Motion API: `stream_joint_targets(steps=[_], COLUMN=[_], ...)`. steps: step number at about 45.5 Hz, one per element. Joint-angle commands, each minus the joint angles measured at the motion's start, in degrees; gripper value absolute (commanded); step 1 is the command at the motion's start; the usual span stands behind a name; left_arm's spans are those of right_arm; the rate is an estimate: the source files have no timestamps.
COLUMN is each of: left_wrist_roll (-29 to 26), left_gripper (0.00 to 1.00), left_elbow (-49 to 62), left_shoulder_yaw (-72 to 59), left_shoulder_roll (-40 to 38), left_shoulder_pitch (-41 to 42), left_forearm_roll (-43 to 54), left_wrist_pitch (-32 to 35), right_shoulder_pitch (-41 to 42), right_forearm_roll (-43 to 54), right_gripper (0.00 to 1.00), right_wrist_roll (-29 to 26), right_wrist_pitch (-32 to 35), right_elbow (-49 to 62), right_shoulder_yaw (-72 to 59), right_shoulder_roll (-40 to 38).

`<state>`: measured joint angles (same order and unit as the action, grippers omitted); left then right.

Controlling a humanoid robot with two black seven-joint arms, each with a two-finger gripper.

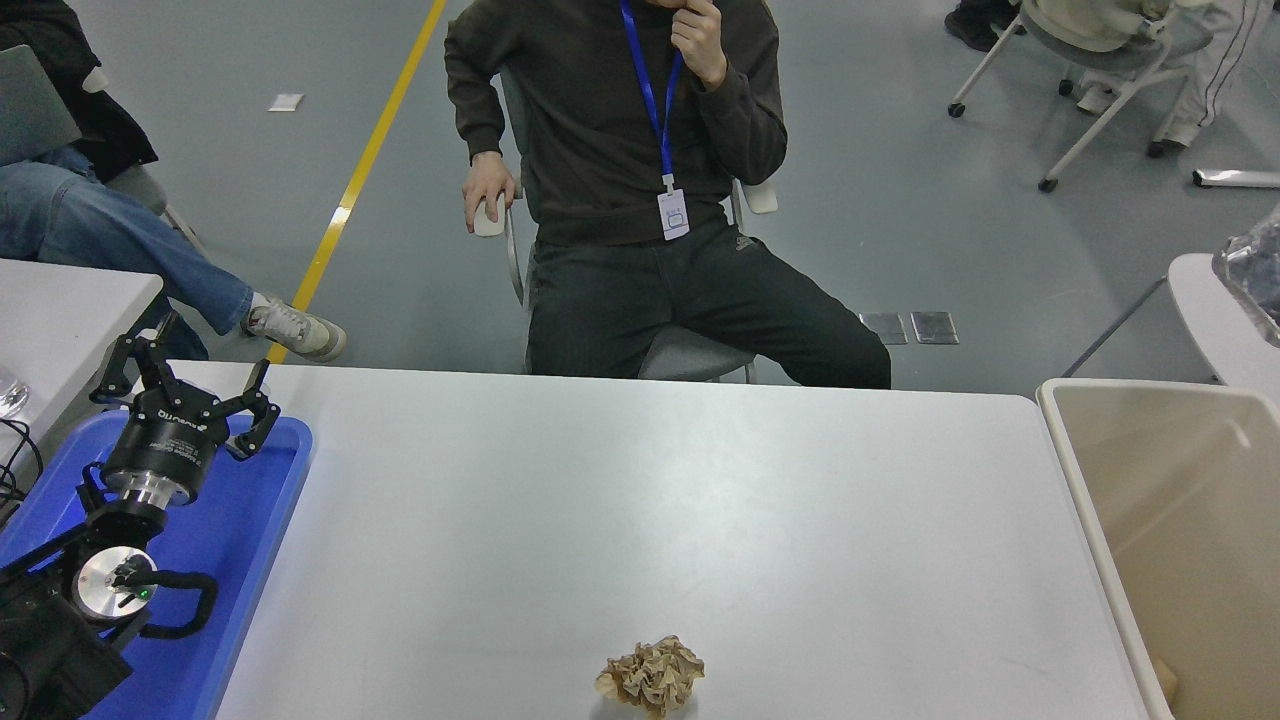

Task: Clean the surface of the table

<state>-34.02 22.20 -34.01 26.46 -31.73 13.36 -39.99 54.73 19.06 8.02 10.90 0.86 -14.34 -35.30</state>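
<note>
Table surface [620,500]: big white top, filling centre and lower frame, running from the blue tray at left to the beige bin at right.
Crumpled paper [651,675]: tan-brown wad, sitting on the table nr bottom centre, well apart from both tray and bin.
Left gripper [185,385]: parked lower left, hovering over the tray, fingers spread wide, holding nothing.
Right arm/gripper: not showing anywhere in frame.
Blue tray [265,540]: lying along the table's left edge, lower left; arm covering much of it.
Beige bin [1085,480]: standing just beside the table's right edge, lower right; small tan bit peeking at its bottom corner.
Clear plastic bag [1255,285]: only a crinkled edge showing at right edge, mid-height, over a smaller white tabletop [1215,320].
Person [620,150]: sitting on a chair at far side, top centre, dark top, blue lanyard, one hand raised to the chin.
Others: legs in jeans at upper left; seated person at upper right.
</note>
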Motion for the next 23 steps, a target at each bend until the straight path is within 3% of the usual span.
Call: stream_joint_targets(steps=[1,23], left_wrist_roll=[0.0,0.0], left_gripper=[1.0,1.0], left_elbow=[0.04,0.04], left_shoulder_yaw=[0.0,0.0], left_shoulder_roll=[0.0,0.0], left_shoulder_pitch=[0.0,0.0], left_forearm_roll=[0.0,0.0], left_wrist_pitch=[0.0,0.0], right_shoulder_pitch=[-3.84,-15.79], right_forearm_roll=[-0.96,-1.05], right_gripper=[0.0,0.0], right_wrist_roll=[-7.4,-7.76], right_wrist_pitch=[-1.58,-4.92], right_elbow=[0.81,0.72], right_shoulder_yaw=[0.01,3.0], right_shoulder_roll=[0.5,5.94])
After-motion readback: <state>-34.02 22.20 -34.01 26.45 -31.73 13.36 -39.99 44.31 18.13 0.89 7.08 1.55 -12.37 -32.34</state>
